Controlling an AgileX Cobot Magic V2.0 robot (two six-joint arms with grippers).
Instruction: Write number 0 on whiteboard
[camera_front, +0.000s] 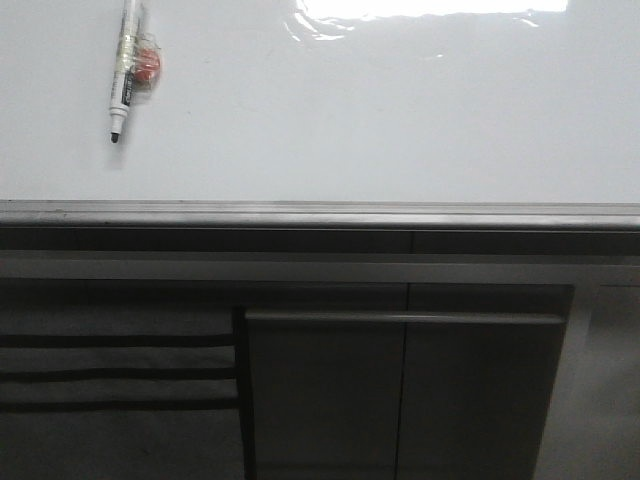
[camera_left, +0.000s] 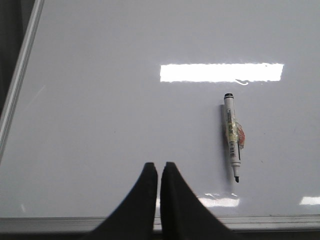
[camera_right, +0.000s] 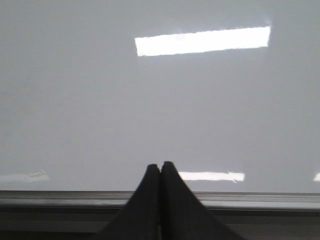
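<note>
The whiteboard (camera_front: 380, 120) is a large glossy white board with a grey metal edge strip (camera_front: 320, 213) along its near side. No number 0 shows on it in any view. An uncapped white marker (camera_front: 124, 75) with a black tip and a red-orange tag lies on the board at the far left, tip toward me. It also shows in the left wrist view (camera_left: 233, 137). My left gripper (camera_left: 159, 166) is shut and empty over the board's near edge, apart from the marker. My right gripper (camera_right: 160, 166) is shut and empty above the board's near edge. Neither gripper shows in the front view.
Dark grey cabinet panels (camera_front: 400, 390) and a slatted section (camera_front: 115, 375) lie below the board's near edge. Bright ceiling-light reflections (camera_front: 430, 12) sit on the board's far part. The board's side edge strip (camera_left: 20, 80) shows in the left wrist view.
</note>
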